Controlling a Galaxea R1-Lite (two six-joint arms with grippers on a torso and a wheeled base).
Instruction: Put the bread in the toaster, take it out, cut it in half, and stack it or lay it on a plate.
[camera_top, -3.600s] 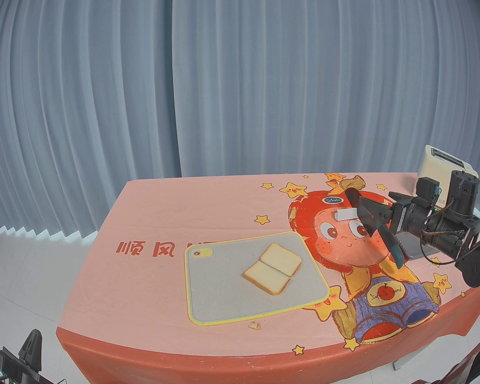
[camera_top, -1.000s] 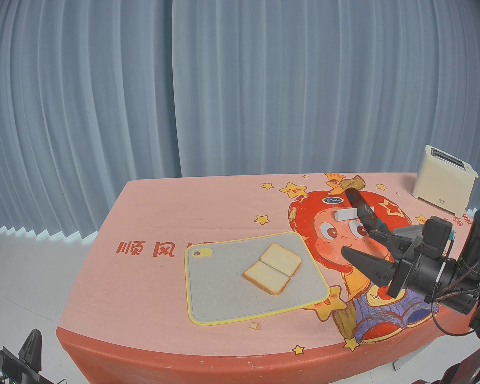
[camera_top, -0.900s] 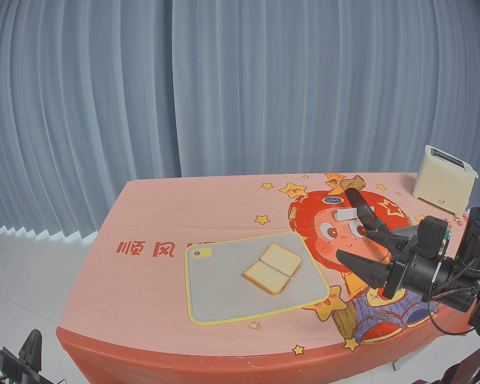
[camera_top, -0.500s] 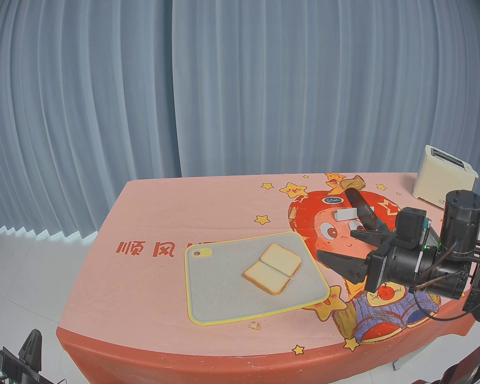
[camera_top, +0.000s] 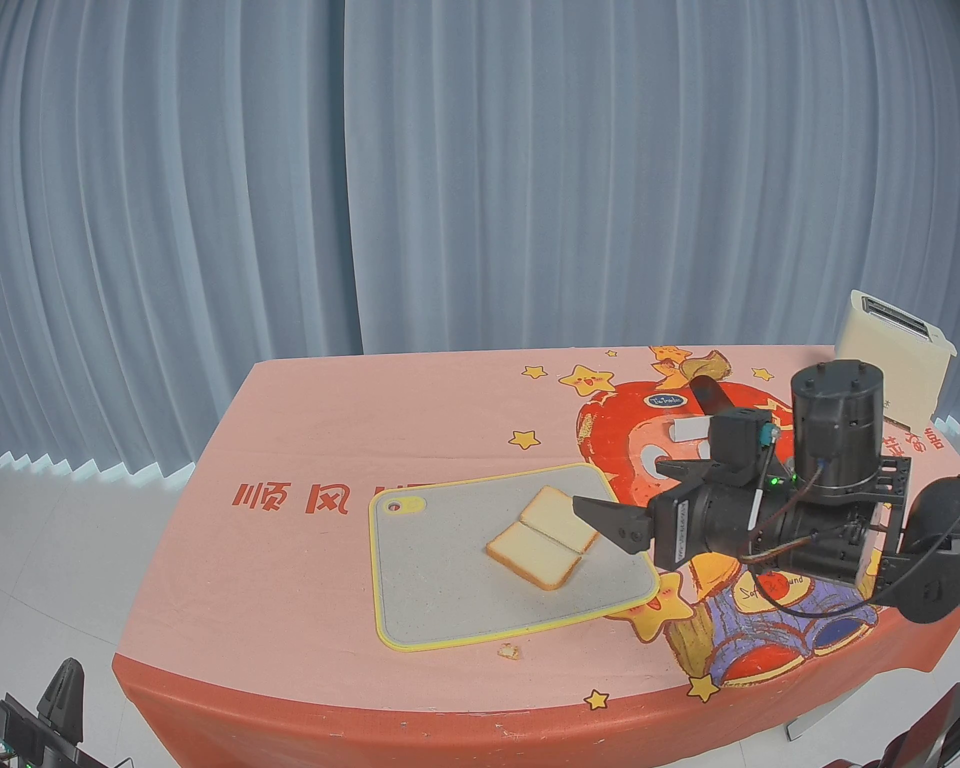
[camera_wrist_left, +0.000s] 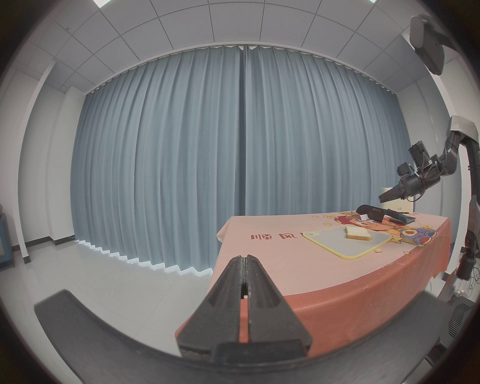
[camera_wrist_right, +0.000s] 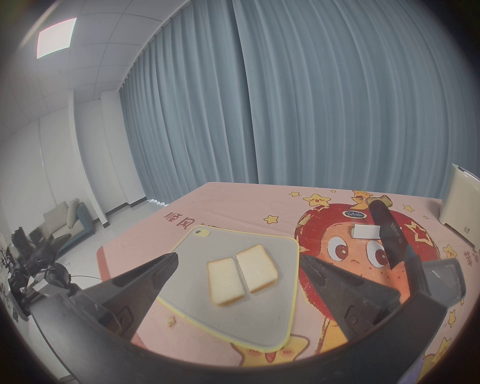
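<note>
Pale square bread slice (camera_top: 545, 535) lies halved on grey yellow-edged cutting board (camera_top: 440, 590); plating remains; right gripper (camera_top: 617, 484) fingers spread, left gripper (camera_wrist_left: 245, 280) fingers pressed together

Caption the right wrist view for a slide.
Right gripper, open, faces two cut bread halves lying side by side on the cutting board.

The right arm (camera_top: 850, 545) stretches in low over the tabletop from the robot's right, forearm near level. Its wrist (camera_top: 715, 515) is turned so that the right jaws point toward the robot's left. The right jaws stand wide apart, one tip leading and lower, the other higher and set back, with open space between them. The left arm (camera_top: 55, 705) sits low, off the tabletop's near left corner. The left jaws are pressed together along a thin seam and point level.
</note>
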